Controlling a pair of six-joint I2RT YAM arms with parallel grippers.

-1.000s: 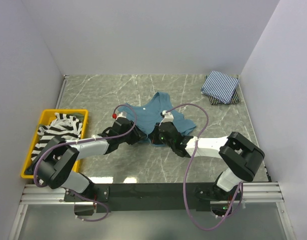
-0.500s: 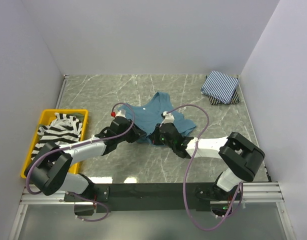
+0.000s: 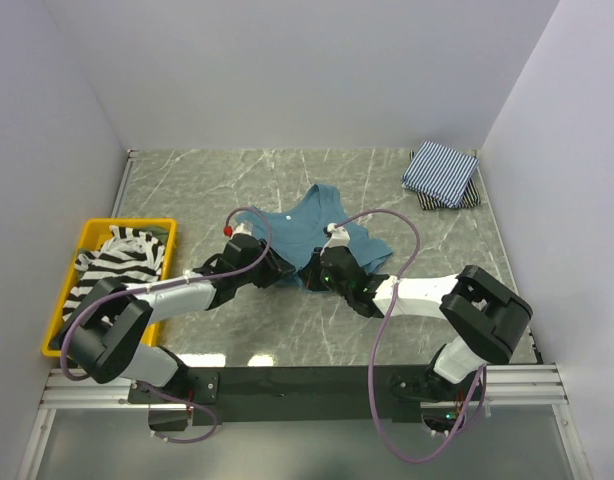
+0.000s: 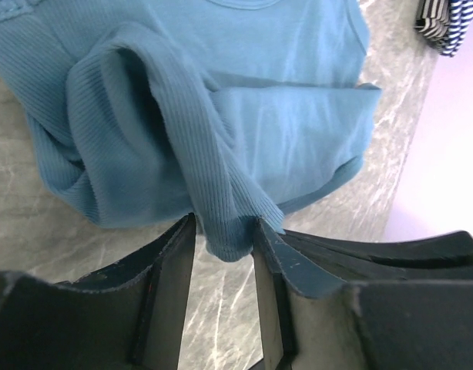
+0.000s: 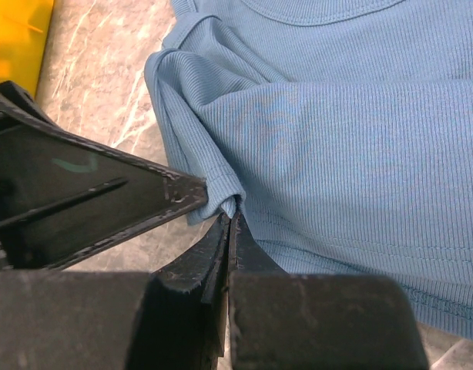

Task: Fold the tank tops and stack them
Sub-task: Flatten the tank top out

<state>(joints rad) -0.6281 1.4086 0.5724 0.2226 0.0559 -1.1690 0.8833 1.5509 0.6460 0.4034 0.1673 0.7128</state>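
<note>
Top view: teal top (image 3: 312,215) lies crumpled at the middle of the table (image 3: 187,190), with the 2 grippers at its near edge. Left gripper (image 4: 225,227): jaws part open, bunched fold of the top between them, can't tell if it's pinched. Right gripper (image 5: 230,216): fully closed, nipping a hem corner of the same top. Striped top (image 3: 107,262) sits in the bin (image 3: 57,300). Pinstripe top (image 3: 440,172) is folded at the far right corner.

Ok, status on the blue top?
Right gripper shut, pinching a bunched edge of the blue top. Left gripper straddles a fold beside it, grip unclear. Top rumpled mid-table, not neatly folded. Nothing in the way.
</note>
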